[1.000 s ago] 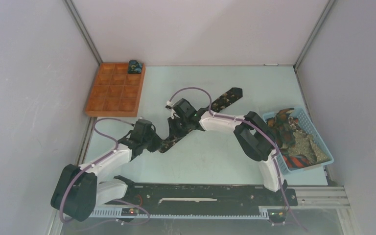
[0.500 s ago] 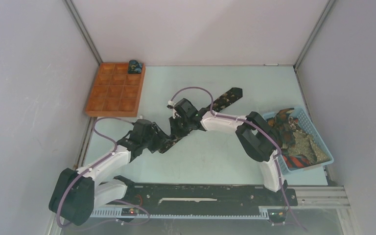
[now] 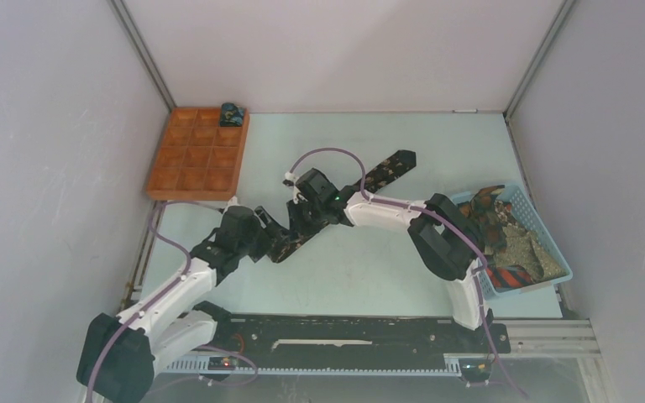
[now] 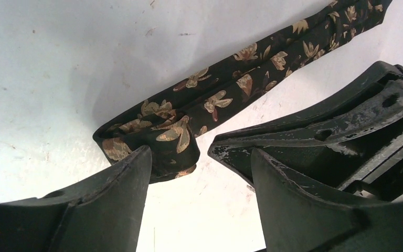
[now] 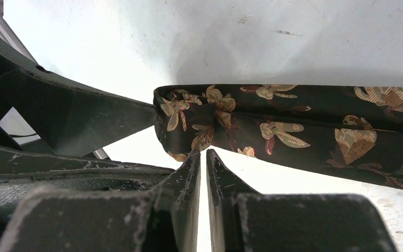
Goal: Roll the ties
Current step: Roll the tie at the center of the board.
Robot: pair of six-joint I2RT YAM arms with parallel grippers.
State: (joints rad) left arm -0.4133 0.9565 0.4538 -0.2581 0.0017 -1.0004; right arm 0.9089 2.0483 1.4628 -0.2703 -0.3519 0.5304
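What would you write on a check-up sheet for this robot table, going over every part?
Surface: pale table, a few small scuffs in the wrist views.
Job's things: black leaf tie lies stretched out, its near end folded over. One rolled tie sits in the far right corner of the orange tray. Loose ties are heaped in the blue basket.
Clutter: nothing seen.
End effectors: left end effector open at the folded end. Right end effector shut, tips at the tie's edge; cannot tell if it pinches fabric.
Cables: purple cables loop along both arms.
Surroundings: grey walls on three sides, black rail at the near edge.
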